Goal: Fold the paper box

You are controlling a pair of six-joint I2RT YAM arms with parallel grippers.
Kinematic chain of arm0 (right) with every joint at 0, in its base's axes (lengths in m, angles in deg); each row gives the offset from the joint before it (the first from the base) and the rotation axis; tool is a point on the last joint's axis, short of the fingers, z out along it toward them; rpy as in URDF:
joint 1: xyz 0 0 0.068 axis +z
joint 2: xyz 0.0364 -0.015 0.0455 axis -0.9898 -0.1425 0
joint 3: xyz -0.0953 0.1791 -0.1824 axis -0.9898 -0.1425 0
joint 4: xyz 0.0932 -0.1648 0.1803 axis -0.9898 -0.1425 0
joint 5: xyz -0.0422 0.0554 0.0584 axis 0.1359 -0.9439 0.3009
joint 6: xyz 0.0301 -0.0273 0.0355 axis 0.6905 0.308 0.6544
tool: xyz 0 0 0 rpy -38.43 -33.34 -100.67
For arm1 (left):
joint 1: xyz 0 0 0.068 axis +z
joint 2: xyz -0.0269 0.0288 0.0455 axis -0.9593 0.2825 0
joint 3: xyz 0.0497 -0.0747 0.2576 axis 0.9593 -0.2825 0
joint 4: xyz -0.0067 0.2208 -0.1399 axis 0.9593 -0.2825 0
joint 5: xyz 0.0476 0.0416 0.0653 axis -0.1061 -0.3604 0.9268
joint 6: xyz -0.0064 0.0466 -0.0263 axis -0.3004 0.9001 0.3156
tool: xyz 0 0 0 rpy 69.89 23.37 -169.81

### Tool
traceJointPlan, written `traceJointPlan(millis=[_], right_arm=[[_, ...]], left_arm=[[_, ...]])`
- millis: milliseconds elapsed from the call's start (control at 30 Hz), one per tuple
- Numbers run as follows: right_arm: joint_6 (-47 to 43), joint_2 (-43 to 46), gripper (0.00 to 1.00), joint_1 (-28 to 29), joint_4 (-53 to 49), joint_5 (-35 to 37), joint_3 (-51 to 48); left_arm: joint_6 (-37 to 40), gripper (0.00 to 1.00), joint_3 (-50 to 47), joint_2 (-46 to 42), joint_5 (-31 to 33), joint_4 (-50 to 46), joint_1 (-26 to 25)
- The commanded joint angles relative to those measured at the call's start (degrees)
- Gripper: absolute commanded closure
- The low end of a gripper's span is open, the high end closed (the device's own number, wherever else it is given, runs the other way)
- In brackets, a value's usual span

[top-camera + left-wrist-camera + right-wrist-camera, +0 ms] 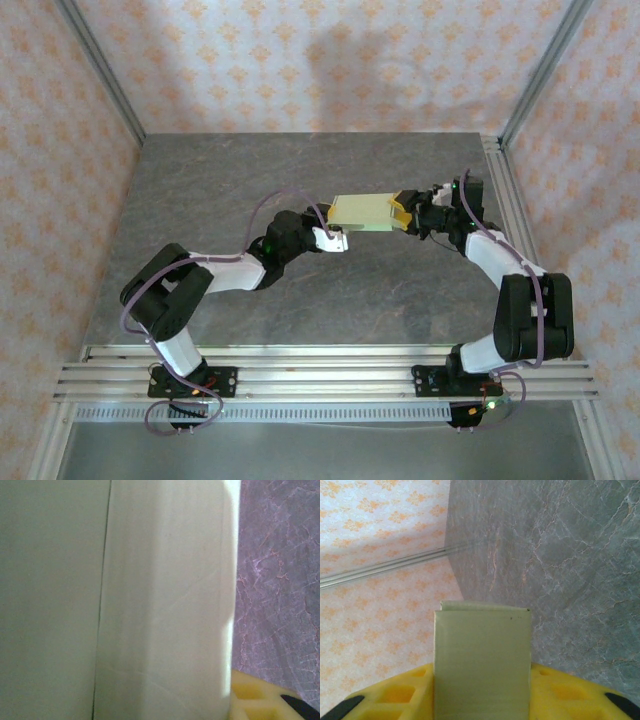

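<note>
The paper box point(365, 212) is a pale green flat rectangular box, held in the air over the middle of the table. My right gripper point(405, 215) has its right end. In the right wrist view the box point(482, 660) stands between both yellow fingers point(395, 695), which press its two sides. My left gripper point(335, 238) is at the box's near left corner. In the left wrist view the box point(165, 605) sits very close to the camera. One yellow finger point(250, 697) lies against its right edge and the other finger is hidden.
The grey stone-patterned table point(250, 180) lies under the box. Aluminium rails point(320, 365) run along the near edge and a metal frame rail point(505, 200) along the right side. Patterned walls point(300, 60) close in the back and sides.
</note>
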Motion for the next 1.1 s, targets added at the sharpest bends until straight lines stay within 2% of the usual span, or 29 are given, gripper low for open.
traceJointPlan(millis=[0,233,300,367,500,633,733,833,967,1067], right_arm=[[-0.70,1.94,0.52,-0.23,0.86,-0.46,1.98],[-3.33,3.47,0.22,-0.30,-0.32,2.67,2.66],[-6.39,4.50,0.14,-0.31,-3.23,4.64,2.96],[-11.35,5.40,0.11,-0.53,-9.72,7.92,4.31],[-20.68,8.41,0.09,-0.90,-17.36,15.30,6.02],[-33.21,12.19,0.09,-0.88,-23.88,22.62,7.74],[-43.08,14.91,0.10,-0.88,-27.32,24.32,8.32],[-53.11,18.19,0.10,-0.30,-32.14,29.38,9.66],[-63.80,22.62,0.10,3.74,-34.34,35.24,9.24],[-71.39,25.79,0.10,7.71,-35.06,34.66,7.55]], left_arm=[[-0.60,0.59,1.59,-2.43,-1.77,-4.70,-0.05],[-5.82,0.60,1.64,-5.10,-1.98,-13.34,0.38],[-8.62,0.59,1.42,-6.28,-2.97,-15.23,0.67],[-11.54,0.60,2.50,-7.25,-4.20,-20.23,1.09],[-16.02,0.60,2.51,-8.55,-3.66,-23.62,1.27],[-19.89,0.59,4.51,-9.73,-3.99,-31.58,1.31],[-21.74,0.60,6.23,-10.67,-6.72,-38.16,1.38],[-24.02,0.60,7.68,-11.07,-8.93,-42.73,1.38],[-27.66,0.60,9.89,-10.03,-10.66,-48.67,2.23],[-29.15,0.61,12.49,-8.17,-11.39,-54.36,2.71]])
